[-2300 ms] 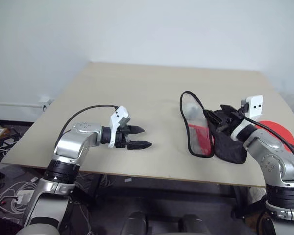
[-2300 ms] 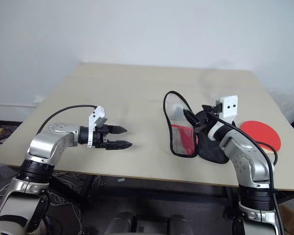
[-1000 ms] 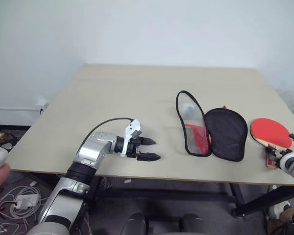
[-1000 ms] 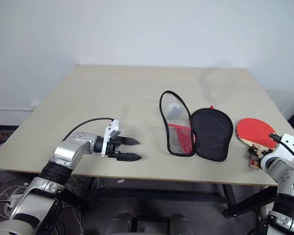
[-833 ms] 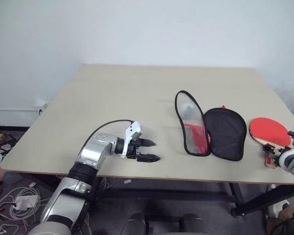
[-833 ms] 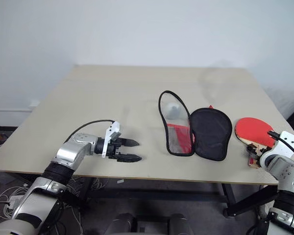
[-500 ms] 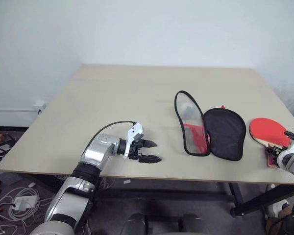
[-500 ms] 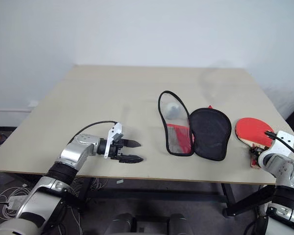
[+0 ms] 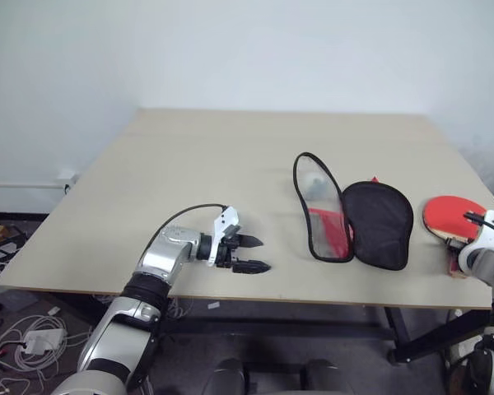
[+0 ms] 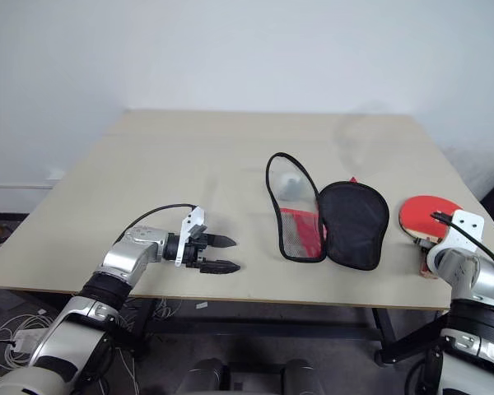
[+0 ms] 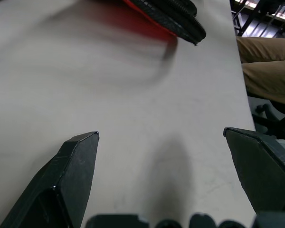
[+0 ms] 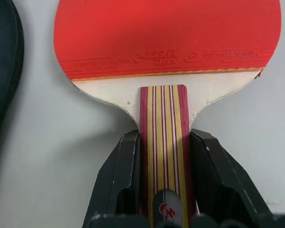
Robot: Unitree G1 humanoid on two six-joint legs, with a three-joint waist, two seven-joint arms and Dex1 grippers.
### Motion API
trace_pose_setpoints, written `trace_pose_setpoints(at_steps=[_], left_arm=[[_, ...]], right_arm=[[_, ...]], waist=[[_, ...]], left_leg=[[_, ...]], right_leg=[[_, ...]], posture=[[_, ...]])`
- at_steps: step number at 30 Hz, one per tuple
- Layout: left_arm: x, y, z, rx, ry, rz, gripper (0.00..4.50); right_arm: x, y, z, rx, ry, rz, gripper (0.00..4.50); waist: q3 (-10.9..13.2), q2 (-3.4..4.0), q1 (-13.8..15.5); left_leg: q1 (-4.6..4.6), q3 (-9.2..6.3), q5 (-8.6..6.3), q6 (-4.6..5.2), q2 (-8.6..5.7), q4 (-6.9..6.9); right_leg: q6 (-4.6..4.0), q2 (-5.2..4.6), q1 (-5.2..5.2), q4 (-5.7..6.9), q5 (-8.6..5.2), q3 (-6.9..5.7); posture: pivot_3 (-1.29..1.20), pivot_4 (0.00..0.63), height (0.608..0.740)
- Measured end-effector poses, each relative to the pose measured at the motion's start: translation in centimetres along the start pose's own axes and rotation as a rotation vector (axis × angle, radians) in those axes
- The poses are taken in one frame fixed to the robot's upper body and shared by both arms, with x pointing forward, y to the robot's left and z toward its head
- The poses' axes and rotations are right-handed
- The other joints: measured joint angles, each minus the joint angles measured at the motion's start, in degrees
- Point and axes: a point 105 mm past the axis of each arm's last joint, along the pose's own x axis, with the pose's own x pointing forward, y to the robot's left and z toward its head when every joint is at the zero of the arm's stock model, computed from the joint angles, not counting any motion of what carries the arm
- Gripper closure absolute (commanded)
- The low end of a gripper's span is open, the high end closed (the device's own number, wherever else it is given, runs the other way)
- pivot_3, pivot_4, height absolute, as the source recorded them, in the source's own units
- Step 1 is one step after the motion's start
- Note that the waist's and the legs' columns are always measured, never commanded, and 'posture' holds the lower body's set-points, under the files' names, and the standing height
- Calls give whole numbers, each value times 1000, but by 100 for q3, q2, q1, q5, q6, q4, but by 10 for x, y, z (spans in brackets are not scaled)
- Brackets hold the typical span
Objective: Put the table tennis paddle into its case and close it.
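On a beige surface [image 9: 189, 164], the right claw [image 12: 161, 183] is clamped on the handle of the paddle [image 12: 166, 40] lying at the far right, the unzipped case [image 9: 354, 218] gapes just left of it awaiting loading and closing, and the left claw [image 9: 251, 254] hovers apart, with nothing between.

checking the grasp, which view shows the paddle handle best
The right wrist view: the paddle handle runs between the right hand's fingers, both pressed against its sides. In the eye views the arm hides the handle; mostly the red face shows.
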Motion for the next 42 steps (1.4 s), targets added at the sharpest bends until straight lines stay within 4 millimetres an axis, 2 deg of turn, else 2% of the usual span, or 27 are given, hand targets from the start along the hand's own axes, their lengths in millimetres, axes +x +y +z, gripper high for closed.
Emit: trace_pose_setpoints(at_steps=[3, 6, 9, 12, 14, 19, 23, 28, 33, 38, 42], left_arm=[[4, 0, 0, 8, 2, -7, 0], [10, 1, 2, 21, -4, -18, 0], [18, 1, 6, 34, -11, -33, 0], [19, 2, 9, 47, -6, -35, 0], [21, 1, 10, 52, -5, -38, 0], [22, -1, 13, 55, -5, -52, 0], [21, -2, 16, 66, -4, -54, 0], [20, -3, 17, 63, -1, -55, 0], [21, -5, 19, 66, 1, -60, 0], [22, -7, 21, 65, 5, -66, 0], [22, -8, 21, 64, 7, -67, 0]], right_arm=[[-11, 45, 29, 13, -85, 100, 3362], [-22, 99, 44, 11, -129, 213, 3362], [-29, 143, 36, -12, -109, 314, 3362], [-29, 167, 19, -44, -63, 361, 3362], [-27, 171, 8, -58, -34, 353, 3362], [-19, 158, -24, -94, 34, 307, 3362], [-27, 153, -20, -105, 6, 301, 3362], [-31, 144, -28, -113, 18, 283, 3362], [-37, 141, -25, -94, 1, 286, 3362], [-33, 135, -41, -150, 32, 251, 3362], [-32, 131, -39, -156, 28, 233, 3362]], waist=[[0, 10, -55], [0, 10, -92], [-1, 10, -87], [0, 10, -86], [0, 10, -88], [2, 18, -102], [-1, 23, -102], [-1, 22, -101], [0, 23, -101], [0, 23, -101], [0, 23, -100]], left_leg=[[0, 6, 4, 6, 0, -13], [0, 4, 4, 6, 0, -22], [-7, -2, 4, 6, -1, -25], [-21, -5, 4, 6, -7, -24], [-21, -5, 4, 6, -8, -24], [-20, -5, 6, 8, -8, -26], [-19, -6, 6, 8, -7, -26], [-19, -5, 6, 8, -7, -26], [-19, -5, 6, 8, -6, -28], [-19, -3, 6, 8, -6, -27], [-19, -2, 6, 8, -6, -27]], right_leg=[[1, 2, -10, 5, 1, 8], [0, 3, -11, 4, 1, 8], [-6, 3, -13, 4, 5, 4], [-16, -1, -22, 3, 11, 2], [-17, -2, -22, 3, 12, 3], [-16, -2, -28, 9, 12, 3], [-7, -1, -27, 10, 6, 2], [-6, -1, -28, 9, 5, 4], [-5, -1, -29, 9, 5, 4], [-3, -1, -29, 9, 4, 5], [-3, -1, -28, 8, 3, 5]], posture=[[0, 0, 740], [0, 0, 740], [0, 0, 740], [0, 0, 740], [0, 0, 740], [0, 0, 740], [0, 0, 740], [0, 0, 740], [0, 0, 740], [0, 0, 740], [0, 0, 740]])
